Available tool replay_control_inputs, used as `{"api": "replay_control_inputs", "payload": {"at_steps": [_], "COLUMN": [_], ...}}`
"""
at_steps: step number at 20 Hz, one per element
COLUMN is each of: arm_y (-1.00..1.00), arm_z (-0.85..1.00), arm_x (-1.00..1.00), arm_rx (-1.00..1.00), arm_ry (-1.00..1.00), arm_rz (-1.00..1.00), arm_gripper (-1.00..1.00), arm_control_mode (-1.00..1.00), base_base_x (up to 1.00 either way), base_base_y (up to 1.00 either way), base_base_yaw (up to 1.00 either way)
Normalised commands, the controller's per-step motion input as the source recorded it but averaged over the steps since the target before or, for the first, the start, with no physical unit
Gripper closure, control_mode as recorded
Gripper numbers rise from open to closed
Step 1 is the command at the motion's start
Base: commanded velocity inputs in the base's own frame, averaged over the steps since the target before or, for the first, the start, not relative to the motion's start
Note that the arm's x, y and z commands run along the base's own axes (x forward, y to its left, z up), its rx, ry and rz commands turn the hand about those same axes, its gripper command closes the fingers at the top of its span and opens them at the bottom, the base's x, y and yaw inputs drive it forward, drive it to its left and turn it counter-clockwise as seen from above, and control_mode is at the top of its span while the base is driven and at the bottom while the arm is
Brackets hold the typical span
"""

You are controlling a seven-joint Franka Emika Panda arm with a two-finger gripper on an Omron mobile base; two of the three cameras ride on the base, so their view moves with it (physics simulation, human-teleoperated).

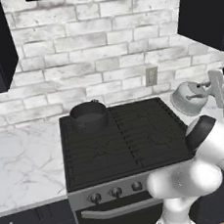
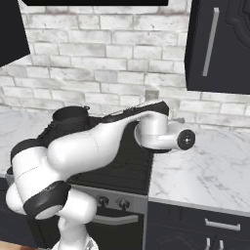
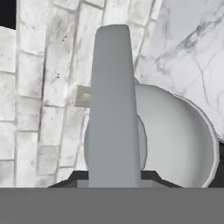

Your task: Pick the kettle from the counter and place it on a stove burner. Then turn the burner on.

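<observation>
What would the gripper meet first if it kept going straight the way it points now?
The gripper already has the kettle's grey handle between its fingers, with the kettle body right behind. Beyond that lies the brick wall, though depth is hard to judge.

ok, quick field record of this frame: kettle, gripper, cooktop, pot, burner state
kettle: kettle tilted, up off the counter, by the cooktop's right rear corner
gripper: gripper at the kettle's grey handle; it is shut on the handle, holding the kettle up
cooktop: black, grates bare apart from the pot
pot: dark grey pot on the rear left stove burner
burner state: no flame visible
knobs: knobs on the silver front panel, untouched
</observation>
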Motion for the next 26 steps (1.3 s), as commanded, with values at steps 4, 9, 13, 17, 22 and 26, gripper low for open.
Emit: {"api": "replay_control_inputs", "payload": {"at_steps": [4,9,13,17,22,26], "arm_y": [0.78,0.88,0.97,1.0,1.0,1.0], "arm_z": [0.38,0.41,0.37,0.29,0.15,0.01], "arm_x": [-0.31,-0.2,-0.13,-0.1,-0.03,0.0], "arm_rx": [0.0,0.0,0.0,-0.02,-0.09,-0.21], "arm_ry": [-0.04,-0.01,0.0,0.0,0.01,0.11], "arm_rz": [0.1,0.11,0.13,0.14,0.13,0.12], "arm_gripper": [1.0,1.0,1.0,1.0,1.0,1.0], "arm_control_mode": [-1.0,-1.0,-1.0,-1.0,-1.0,-1.0], "base_base_x": [0.0,0.0,0.0,0.0,0.0,0.0], "base_base_y": [0.0,0.0,0.0,0.0,0.0,0.0], "base_base_yaw": [0.0,0.0,0.0,0.0,0.0,0.0]}}
